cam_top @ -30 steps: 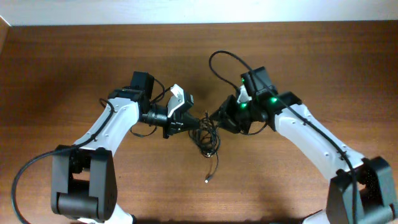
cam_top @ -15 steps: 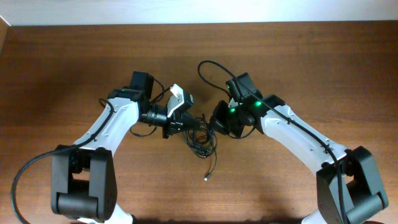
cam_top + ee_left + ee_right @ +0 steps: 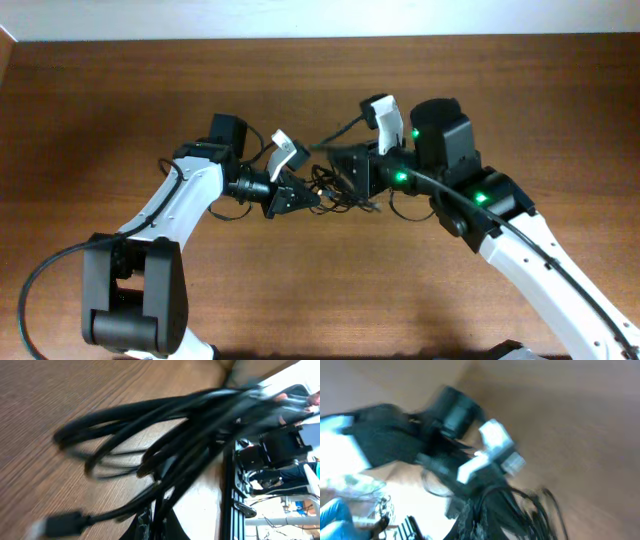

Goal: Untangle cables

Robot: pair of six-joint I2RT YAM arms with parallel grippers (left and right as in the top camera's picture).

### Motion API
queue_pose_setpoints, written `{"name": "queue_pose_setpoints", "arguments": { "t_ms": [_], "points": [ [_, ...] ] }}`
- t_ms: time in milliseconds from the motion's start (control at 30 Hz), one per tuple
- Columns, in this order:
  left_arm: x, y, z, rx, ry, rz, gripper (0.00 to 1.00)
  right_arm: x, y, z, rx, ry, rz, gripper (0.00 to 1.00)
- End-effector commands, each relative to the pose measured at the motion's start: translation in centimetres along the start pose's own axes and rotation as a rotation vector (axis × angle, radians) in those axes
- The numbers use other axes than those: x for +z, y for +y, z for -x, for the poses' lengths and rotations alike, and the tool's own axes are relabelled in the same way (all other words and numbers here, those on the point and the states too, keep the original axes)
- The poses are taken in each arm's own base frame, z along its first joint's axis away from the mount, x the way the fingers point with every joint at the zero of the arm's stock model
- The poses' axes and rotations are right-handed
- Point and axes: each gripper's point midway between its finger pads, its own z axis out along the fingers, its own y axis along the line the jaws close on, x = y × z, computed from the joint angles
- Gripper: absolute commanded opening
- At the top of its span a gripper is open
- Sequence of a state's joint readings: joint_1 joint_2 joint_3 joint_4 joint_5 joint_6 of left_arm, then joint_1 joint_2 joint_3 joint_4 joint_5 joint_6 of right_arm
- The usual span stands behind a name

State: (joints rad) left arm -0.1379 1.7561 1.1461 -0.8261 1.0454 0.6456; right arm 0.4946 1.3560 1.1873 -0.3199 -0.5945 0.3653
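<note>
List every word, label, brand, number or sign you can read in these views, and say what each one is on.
No text can be read in any view.
On the right arm: only green lights, no lettering visible.
On the cables: no markings visible.
On the background gear in the left wrist view: anything printed there is too blurred to read.
The right wrist view is also too blurred to read.

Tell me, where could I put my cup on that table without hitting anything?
Bare table lies near, between left arm and right arm; also the far strip behind them and the left end. The centre is crowded: the arms meet there at the cables.
</note>
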Motion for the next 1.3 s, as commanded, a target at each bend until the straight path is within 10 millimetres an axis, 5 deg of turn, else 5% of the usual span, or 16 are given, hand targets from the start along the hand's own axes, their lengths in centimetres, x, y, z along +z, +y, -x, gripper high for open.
{"name": "queue_pose_setpoints", "arguments": {
  "t_ms": [0, 100, 233, 367, 433, 533, 667, 767, 900, 1067, 1133, 1200, 1267],
  "points": [
    [0.0, 1.1, -0.9, -0.070, 0.039, 0.055, 0.00, -2.0, 5.7, 2.1, -0.189, -0.065, 0.212, 0.04],
    [0.2, 2.0, -1.7, -0.102, 0.073, 0.085, 0.00, -3.0, 8.5, 3.7, -0.298, -0.137, 0.343, 0.04],
    [1.3, 3.2, -3.3, -0.164, 0.104, 0.058, 0.00, -3.6, 9.2, 5.1, -0.355, -0.199, 0.365, 0.04],
    [2.1, 4.0, -4.2, -0.193, 0.121, 0.047, 0.00, -4.0, 8.5, 5.3, -0.332, -0.195, 0.363, 0.04],
    [2.1, 4.0, -4.2, -0.193, 0.121, 0.047, 0.00, -3.9, 5.3, 6.2, -0.272, -0.222, 0.222, 0.04],
    [2.1, 4.0, -4.2, -0.193, 0.121, 0.047, 0.00, -3.2, 3.2, 4.6, -0.269, -0.155, 0.140, 0.04],
    [2.1, 4.0, -3.8, -0.196, 0.104, 0.040, 0.00, -1.9, -1.5, -1.9, -0.241, 0.105, -0.010, 0.04],
    [2.1, 4.4, -3.3, -0.220, 0.087, 0.053, 0.03, -1.8, -2.0, -3.1, -0.209, 0.150, -0.017, 0.04],
    [1.5, 4.8, -1.0, -0.352, 0.050, 0.078, 0.29, -1.9, -2.1, -3.5, -0.195, 0.168, -0.021, 0.04],
    [0.1, 5.4, 2.0, -0.561, -0.016, 0.102, 0.40, -1.9, -2.1, -3.7, -0.202, 0.173, -0.020, 0.04],
    [-0.7, 4.2, 3.9, -0.581, -0.080, -0.003, 0.47, -1.9, -2.1, -3.7, -0.200, 0.175, -0.021, 0.04],
    [-1.2, 2.8, 5.1, -0.611, -0.120, -0.110, 0.79, -1.9, -2.1, -3.7, -0.200, 0.176, -0.021, 0.04],
    [-0.7, 3.0, 4.2, -0.697, -0.081, -0.074, 0.99, -1.9, -2.1, -3.7, -0.200, 0.176, -0.021, 0.04]
  ]
}}
